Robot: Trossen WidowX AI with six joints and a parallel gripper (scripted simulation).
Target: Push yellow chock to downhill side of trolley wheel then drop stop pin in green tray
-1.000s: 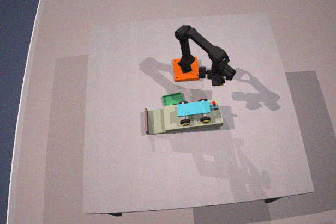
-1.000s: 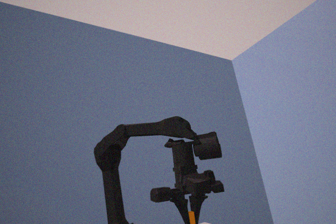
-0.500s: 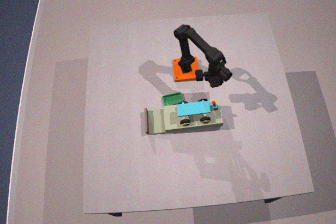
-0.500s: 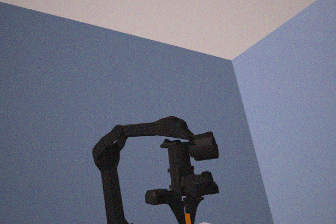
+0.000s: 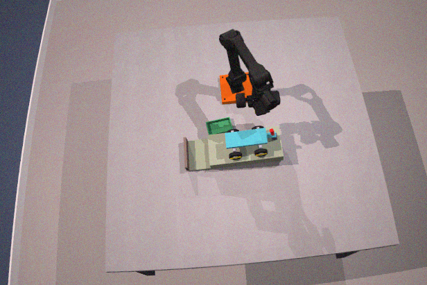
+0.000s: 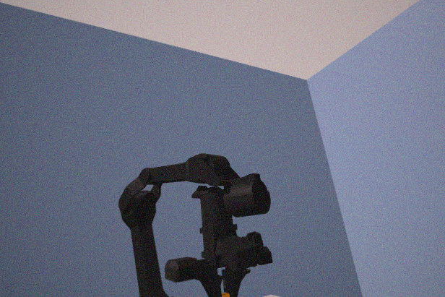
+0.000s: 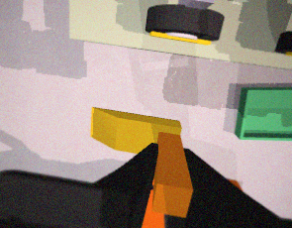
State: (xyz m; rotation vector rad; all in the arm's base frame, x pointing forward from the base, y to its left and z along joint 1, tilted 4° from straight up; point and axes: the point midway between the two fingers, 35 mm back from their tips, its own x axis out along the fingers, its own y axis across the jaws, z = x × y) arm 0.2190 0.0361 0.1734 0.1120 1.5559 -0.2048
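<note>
My gripper [image 7: 168, 153] is shut on the orange handle [image 7: 172, 173] [image 6: 225, 294] of the yellow chock [image 7: 115, 130]. The chock hangs above the table, on the arm's side of the ramp [image 5: 199, 148] [image 7: 103, 22]; its black base is not visible. In the top view the wrist hides fingertips and chock. The blue trolley [image 5: 246, 139] stands on the ramp; two of its wheels show in the wrist view, one near wheel [image 7: 184, 22] clearly. The red-headed pin [image 5: 272, 132] stands at the trolley's right, uphill end. The green tray [image 5: 207, 128] [image 7: 241, 114] is beside the ramp.
A brown end wall [image 5: 186, 153] closes the ramp's downhill end at the left. The orange base plate [image 5: 226, 93] of the arm is behind the tray. The tray lies close to the ramp's arm-side edge.
</note>
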